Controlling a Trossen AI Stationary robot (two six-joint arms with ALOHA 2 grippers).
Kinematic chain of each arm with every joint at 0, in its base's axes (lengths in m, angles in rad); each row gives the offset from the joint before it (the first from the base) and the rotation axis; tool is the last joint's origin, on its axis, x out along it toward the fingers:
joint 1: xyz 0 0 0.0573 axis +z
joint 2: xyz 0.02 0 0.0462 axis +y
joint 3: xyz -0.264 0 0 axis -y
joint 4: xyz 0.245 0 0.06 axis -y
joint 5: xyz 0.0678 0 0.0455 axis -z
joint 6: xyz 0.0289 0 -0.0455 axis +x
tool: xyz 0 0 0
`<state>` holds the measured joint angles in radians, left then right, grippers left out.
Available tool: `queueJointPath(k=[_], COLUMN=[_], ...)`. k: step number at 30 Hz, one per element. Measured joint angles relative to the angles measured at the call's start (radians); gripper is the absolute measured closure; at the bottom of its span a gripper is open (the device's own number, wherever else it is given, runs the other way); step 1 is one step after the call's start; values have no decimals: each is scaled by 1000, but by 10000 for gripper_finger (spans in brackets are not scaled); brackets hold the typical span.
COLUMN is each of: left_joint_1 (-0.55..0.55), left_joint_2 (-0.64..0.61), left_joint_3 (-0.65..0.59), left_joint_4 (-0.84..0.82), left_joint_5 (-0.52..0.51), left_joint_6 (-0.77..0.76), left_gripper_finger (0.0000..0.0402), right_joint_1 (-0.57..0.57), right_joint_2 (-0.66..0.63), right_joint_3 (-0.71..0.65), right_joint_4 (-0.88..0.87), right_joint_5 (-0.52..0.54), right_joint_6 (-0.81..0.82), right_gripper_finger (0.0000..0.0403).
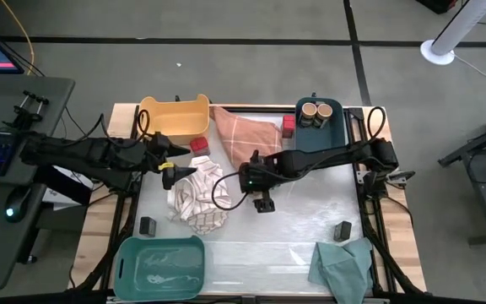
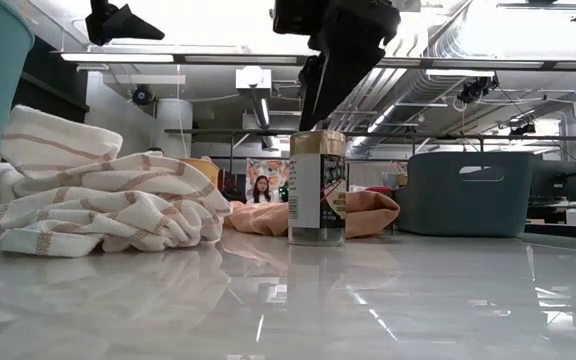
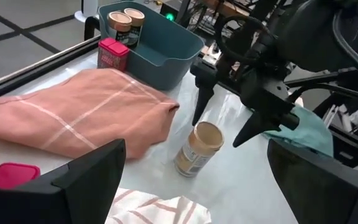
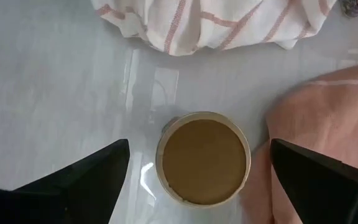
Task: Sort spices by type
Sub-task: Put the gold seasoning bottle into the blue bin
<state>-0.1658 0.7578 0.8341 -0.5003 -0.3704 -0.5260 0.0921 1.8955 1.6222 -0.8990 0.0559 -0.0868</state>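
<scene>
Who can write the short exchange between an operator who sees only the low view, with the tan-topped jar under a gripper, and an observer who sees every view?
Observer: From above, that is the right gripper over your jar.
Operator: Is it gripping?
Observer: No. Its wrist view shows open fingers either side of the lid, apart from it.
Operator: What is inside the dark bin?
Observer: Two tan-topped jars stand in the bin. The left gripper waits open by the striped cloth.
</scene>
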Motion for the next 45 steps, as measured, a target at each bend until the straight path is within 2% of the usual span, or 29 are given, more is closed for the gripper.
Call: queueJointPath(k=[9,12,15,16,22,27,32,37,41,45], left_joint_1=[0,0,0,0,-16,-28,-21,7,30,36], left_joint_2=[-14,-30,-45,-52,-117,-132,-129,-133,-135,-135], left_joint_3=[0,0,-6,-19,-221,-390,-435,-435,-435,-435], left_joint_4=[0,1,10,29,366,599,660,687,689,688], left_joint_5=[43,46,28,17,-9,-60,-89,-90,-89,-87], left_joint_6=[83,94,110,111,70,-37,-55,-3,5,6], left_gripper_finger=[23,23,23,23,23,23,23,23,23,23], right_joint_1=[-2,-7,-21,-28,-78,-140,-262,-438,-591,-680], right_joint_2=[78,83,79,79,57,-73,-298,-514,-564,-547], right_joint_3=[-2,-2,0,4,102,148,6,-209,-356,-465], right_joint_4=[1,-14,-13,-15,-74,-156,-211,-221,-209,-122], right_joint_5=[18,42,50,53,40,138,266,348,300,270], right_joint_6=[39,66,89,89,48,47,139,363,528,550], right_gripper_finger=[23,62,134,135,134,134,134,134,134,134])
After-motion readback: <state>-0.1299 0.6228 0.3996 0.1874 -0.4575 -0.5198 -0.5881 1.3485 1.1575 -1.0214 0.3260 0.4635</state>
